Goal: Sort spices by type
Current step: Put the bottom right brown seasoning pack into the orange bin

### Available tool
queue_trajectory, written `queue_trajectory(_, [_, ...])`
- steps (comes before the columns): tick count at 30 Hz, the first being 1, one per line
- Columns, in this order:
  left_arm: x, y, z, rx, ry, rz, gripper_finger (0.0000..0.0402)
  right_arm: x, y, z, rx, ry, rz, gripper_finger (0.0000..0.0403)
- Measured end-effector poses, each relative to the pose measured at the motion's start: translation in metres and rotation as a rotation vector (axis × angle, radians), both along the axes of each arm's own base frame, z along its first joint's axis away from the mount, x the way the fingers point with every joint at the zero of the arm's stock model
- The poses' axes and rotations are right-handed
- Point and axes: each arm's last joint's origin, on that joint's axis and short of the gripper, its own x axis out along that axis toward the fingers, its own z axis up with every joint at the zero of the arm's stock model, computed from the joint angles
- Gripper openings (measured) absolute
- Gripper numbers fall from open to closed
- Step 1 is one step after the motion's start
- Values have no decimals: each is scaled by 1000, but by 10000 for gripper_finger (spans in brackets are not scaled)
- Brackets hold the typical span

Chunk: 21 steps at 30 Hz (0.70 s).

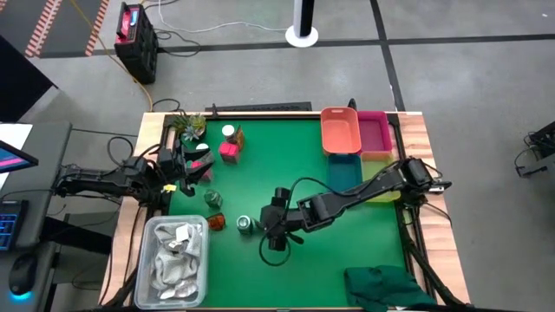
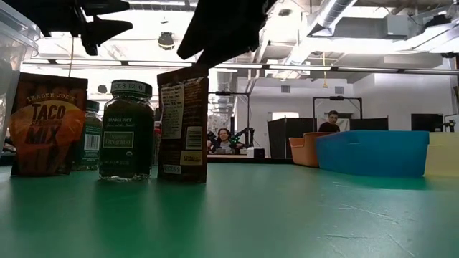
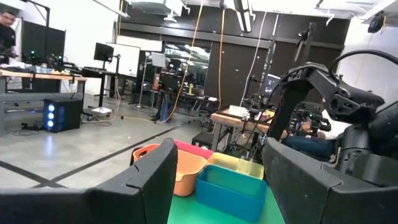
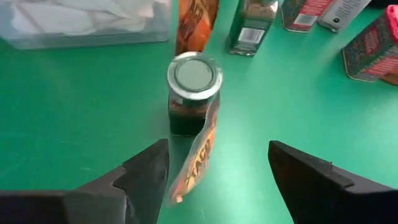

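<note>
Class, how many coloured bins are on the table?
4: orange and pink side by side at the far right corner; blue next to orange; yellow next to pink, partly under the right arm.

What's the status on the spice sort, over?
Right gripper open, hovering above silver-lidded jar. Brown packet leans against that jar, crowding the grasp. Left gripper open, empty, facing the bins.

Printed in orange on the dark spice packet (image 2: 47, 123), at nine o'clock in the low view: "TRADER JOE'S" over "TACO", a partly legible middle word, and "MIX". Label print on the dark glass jar (image 2: 126, 131) and the brown packet (image 2: 182, 123) too small to read.
</note>
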Motion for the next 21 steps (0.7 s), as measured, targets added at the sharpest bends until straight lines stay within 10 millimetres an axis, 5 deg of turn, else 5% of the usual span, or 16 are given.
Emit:
queue_trajectory(11, [0,0,0,0,2,0,226,0,2,0,26,-2,4,248])
queue_trajectory(21, [0,0,-1,1,6,0,226,10,6,-27,51,38,5,203])
